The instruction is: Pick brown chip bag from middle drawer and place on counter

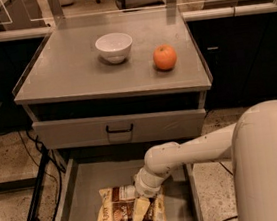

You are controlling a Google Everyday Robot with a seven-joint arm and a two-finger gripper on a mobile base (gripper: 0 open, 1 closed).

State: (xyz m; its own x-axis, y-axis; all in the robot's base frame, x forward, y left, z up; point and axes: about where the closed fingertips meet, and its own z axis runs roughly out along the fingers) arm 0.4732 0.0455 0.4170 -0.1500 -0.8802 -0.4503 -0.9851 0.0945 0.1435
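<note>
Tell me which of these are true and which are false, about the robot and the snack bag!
1. The gripper is down in the open middle drawer, right at the brown chip bag. True.
2. A white bowl and an orange fruit sit on the counter. True.
3. The orange fruit is inside the white bowl. False: it sits beside the bowl, apart from it.
4. The brown chip bag already lies on the counter. False: it lies on the floor of the middle drawer, below the counter.
</note>
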